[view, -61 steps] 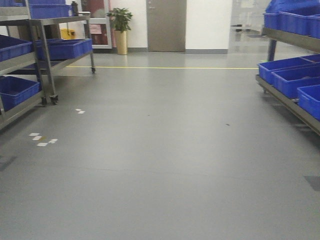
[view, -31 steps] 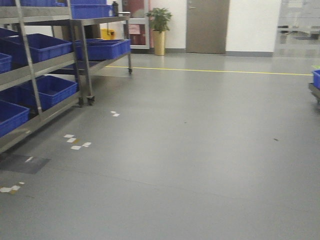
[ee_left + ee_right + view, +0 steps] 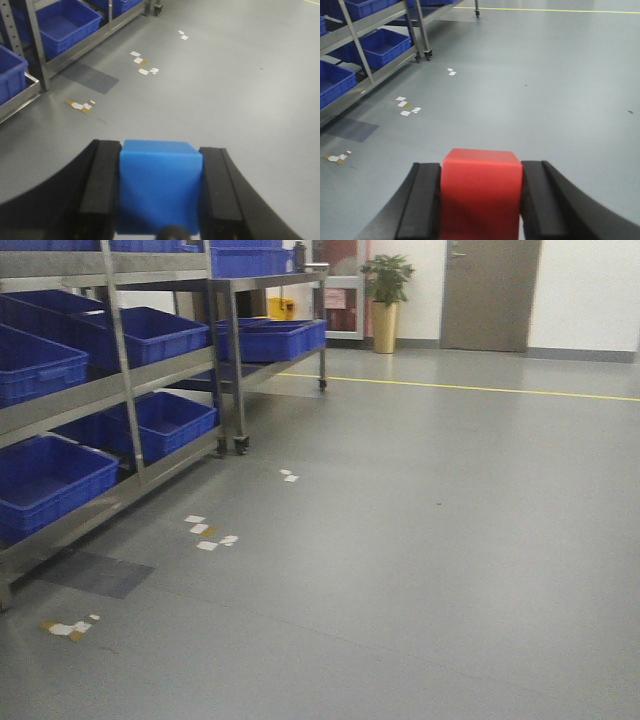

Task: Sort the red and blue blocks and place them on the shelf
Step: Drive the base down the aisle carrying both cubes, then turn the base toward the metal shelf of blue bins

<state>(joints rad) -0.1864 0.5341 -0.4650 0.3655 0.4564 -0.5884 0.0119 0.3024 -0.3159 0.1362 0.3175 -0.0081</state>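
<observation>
Two wrist views carry what the front view lacks: the left gripper (image 3: 160,192) closed tight on the blue block (image 3: 160,175), the right gripper (image 3: 481,197) closed tight on the red block (image 3: 481,180), both over grey floor (image 3: 240,90). Front view alone shows upper tiers of the shelf (image 3: 60,405), blue bins (image 3: 150,335) aboard.

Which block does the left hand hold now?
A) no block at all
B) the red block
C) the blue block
C: the left wrist view shows the blue block clamped inside the left hand.
</observation>
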